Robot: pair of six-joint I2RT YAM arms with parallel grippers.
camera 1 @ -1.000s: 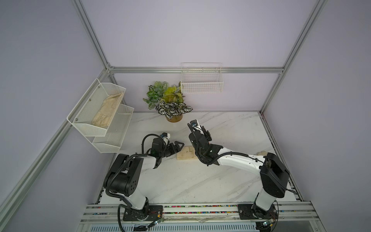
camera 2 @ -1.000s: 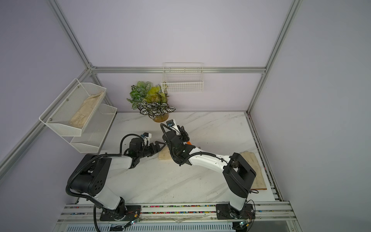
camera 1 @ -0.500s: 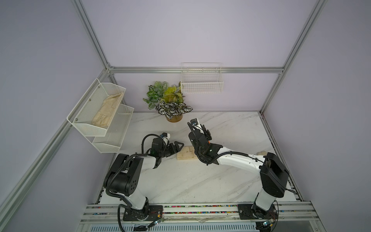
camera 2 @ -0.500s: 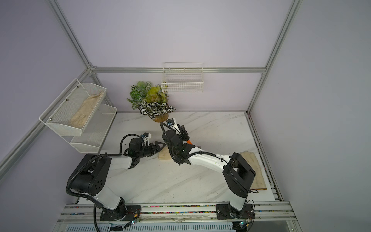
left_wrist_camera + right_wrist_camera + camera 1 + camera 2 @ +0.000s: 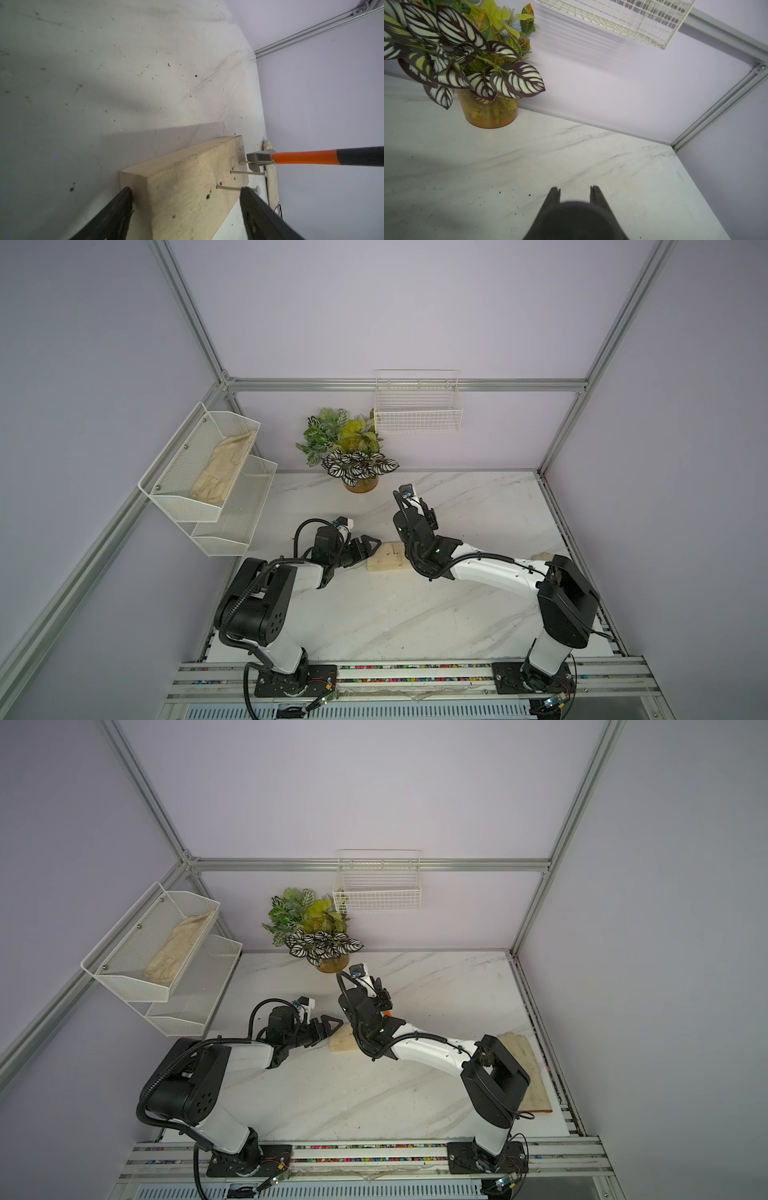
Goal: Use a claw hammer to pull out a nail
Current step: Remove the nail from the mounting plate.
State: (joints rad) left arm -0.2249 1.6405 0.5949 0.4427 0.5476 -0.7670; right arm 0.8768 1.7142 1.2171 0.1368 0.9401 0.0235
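Steel claw hammer (image 5: pixel 301 158), likely head-heavy and rigid, meets a nail (image 5: pixel 243 161); the right gripper (image 5: pixel 574 190) clamps its black handle (image 5: pixel 363 156), left gripper (image 5: pixel 185 190) spread astride the wooden block (image 5: pixel 187 178).

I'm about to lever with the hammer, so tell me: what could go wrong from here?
1. The left gripper straddles the pale wooden block with a gap at one finger; unclamped, the block could shift or tip under levering.
2. The steel-headed claw hammer with its orange-and-black handle, held by the right gripper, sits close beside a second protruding nail and might snag it.
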